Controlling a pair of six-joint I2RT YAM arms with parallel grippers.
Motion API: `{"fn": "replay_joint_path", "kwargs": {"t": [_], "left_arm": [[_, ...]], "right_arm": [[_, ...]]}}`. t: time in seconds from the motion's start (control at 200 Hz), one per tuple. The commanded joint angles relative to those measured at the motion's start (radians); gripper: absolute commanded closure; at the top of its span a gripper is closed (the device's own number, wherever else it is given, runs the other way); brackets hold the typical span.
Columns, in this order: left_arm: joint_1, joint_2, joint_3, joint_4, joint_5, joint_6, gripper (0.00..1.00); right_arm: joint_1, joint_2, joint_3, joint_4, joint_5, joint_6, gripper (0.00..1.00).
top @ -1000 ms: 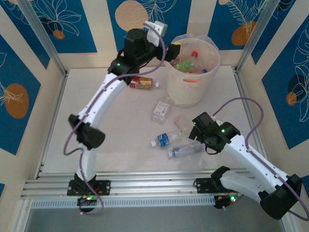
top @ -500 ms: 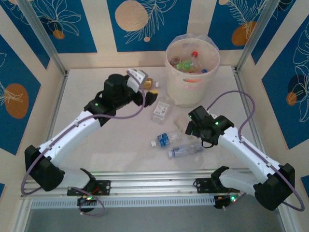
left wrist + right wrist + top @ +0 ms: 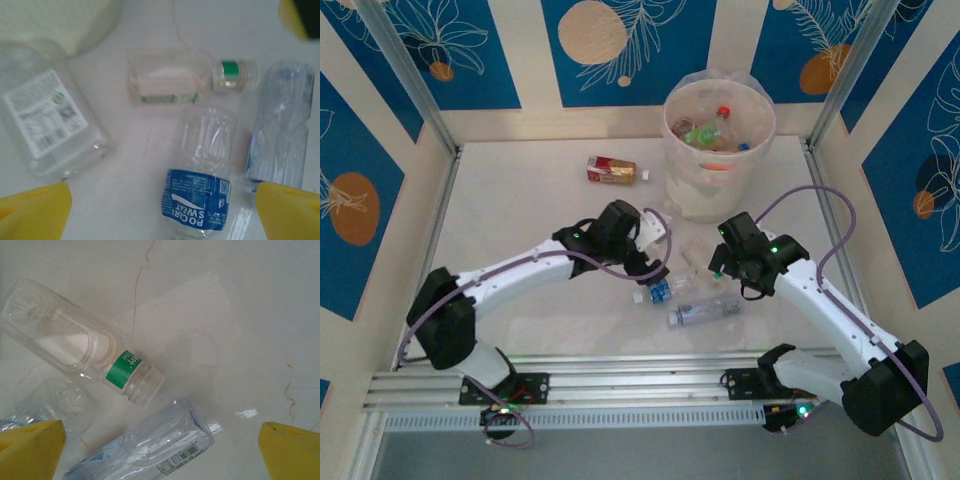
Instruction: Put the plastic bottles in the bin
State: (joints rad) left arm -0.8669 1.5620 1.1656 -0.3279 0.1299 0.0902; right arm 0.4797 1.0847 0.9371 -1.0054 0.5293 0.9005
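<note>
Overhead, the bin [image 3: 705, 200] holds several bottles [image 3: 705, 132], a red-labelled bottle [image 3: 612, 171] lying left of it on the worktop [image 3: 520, 210]. Up close, the left tool [image 3: 162, 207] gapes over a blue-labelled bottle [image 3: 197, 200]; the right tool [image 3: 162, 445], fingers apart too, hangs above a green-banded bottle [image 3: 75, 347] crowded by others.

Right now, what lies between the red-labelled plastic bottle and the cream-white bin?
Only bare white table, from red-labelled bottle to bin, in the top view.

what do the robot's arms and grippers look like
The left arm and right arm match: white rounded links, black joint housings with small green lights, and a loose purple cable looping beside each. The left gripper and right gripper have yellow finger pads.
</note>
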Motion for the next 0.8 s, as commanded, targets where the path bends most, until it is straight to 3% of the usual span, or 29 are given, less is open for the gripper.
{"fn": "replay_joint_path", "kwargs": {"t": [0.0,0.315,0.795], "left_arm": [[-0.027,0.066,0.009,-0.036,-0.012,0.043,0.06],[-0.082,0.251,0.118,-0.134,-0.096,0.092,0.06],[-0.086,0.366,0.174,-0.169,-0.187,0.102,0.09]], "right_arm": [[-0.019,0.004,0.005,0.002,-0.035,-0.018,0.01],[-0.035,-0.011,-0.001,0.001,-0.040,-0.017,0.01],[-0.036,-0.013,-0.012,0.014,-0.045,-0.017,0.01]]}}
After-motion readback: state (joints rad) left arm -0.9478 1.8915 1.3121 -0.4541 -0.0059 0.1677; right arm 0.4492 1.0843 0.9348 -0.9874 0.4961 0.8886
